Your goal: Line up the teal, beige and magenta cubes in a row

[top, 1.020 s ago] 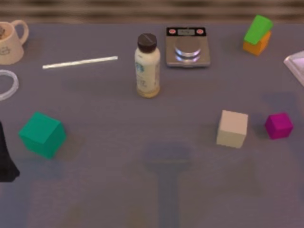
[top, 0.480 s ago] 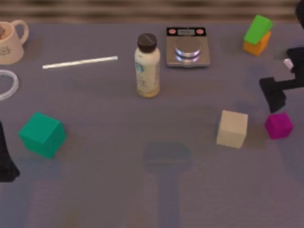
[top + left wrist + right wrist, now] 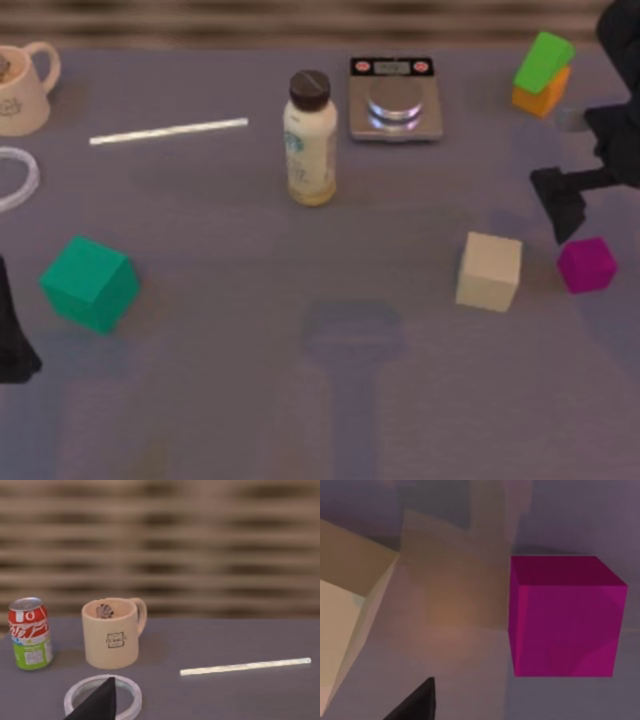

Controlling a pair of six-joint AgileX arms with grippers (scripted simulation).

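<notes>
The landmark is the pale beige matte cube (image 3: pixel 490 271), which sits on the grey table (image 3: pixel 250 330) toward its right side. Just to the right of it, apart from it, rests the small bright magenta matte cube (image 3: pixel 587 264); the right wrist view shows the beige cube (image 3: pixel 345 610) and the magenta cube (image 3: pixel 565 617) with bare tabletop between them. Far to the left of the beige cube lies the large teal-green matte cube (image 3: pixel 89 283), turned at an angle.

The right gripper (image 3: pixel 563 205) hangs above the table beyond the magenta cube, up and to the right of the beige cube, holding nothing; how wide its fingers stand cannot be told. The left gripper (image 3: pixel 12 345) is parked at the table's left edge, left of the teal cube, and its opening cannot be told either.

Beyond the beige cube stands a cream plastic bottle with a dark cap (image 3: pixel 310 138).
</notes>
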